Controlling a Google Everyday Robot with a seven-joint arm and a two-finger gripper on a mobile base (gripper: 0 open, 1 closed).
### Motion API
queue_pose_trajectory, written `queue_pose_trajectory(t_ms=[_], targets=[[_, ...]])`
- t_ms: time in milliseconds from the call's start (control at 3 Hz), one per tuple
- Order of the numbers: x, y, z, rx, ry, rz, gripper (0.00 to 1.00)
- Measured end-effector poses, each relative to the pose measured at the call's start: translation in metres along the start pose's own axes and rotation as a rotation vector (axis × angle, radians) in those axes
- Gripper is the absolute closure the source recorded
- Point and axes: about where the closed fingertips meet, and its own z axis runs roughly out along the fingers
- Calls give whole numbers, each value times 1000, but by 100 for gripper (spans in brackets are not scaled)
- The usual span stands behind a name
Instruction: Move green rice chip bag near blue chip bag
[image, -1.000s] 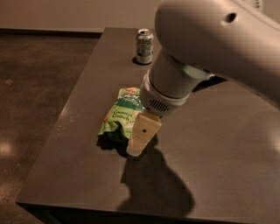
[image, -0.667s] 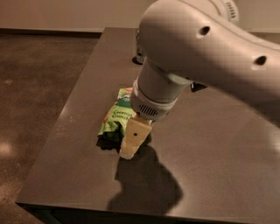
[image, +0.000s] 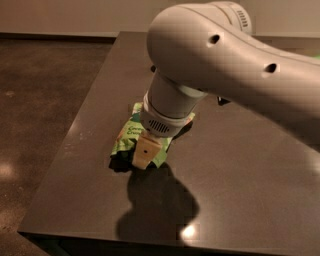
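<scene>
**Gripper (image: 144, 158) at the green rice chip bag (image: 128, 137), centre-left of the counter (image: 240, 190).**
Grip state cannot be told; the carry to the blue chip bag, unseen here, is not yet done.

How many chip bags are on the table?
1 in view: the green rice chip bag lies near the left edge of the table, under the gripper. The big arm may hide others.

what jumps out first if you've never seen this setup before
The big pale robot arm fills the upper right and hides much of the dark table. Under it the gripper is right at the near end of the green rice chip bag, which lies close to the table's left edge and is the only bright colour in view.
</scene>
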Motion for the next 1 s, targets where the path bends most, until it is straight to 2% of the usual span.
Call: queue_pose_trajectory(t_ms=[333, 667, 1000], targets=[[-1, -6, -3, -10, -18, 25, 59], [15, -33, -17, -9, -50, 96, 90], [26, -54, -30, -4, -78, 142, 100]])
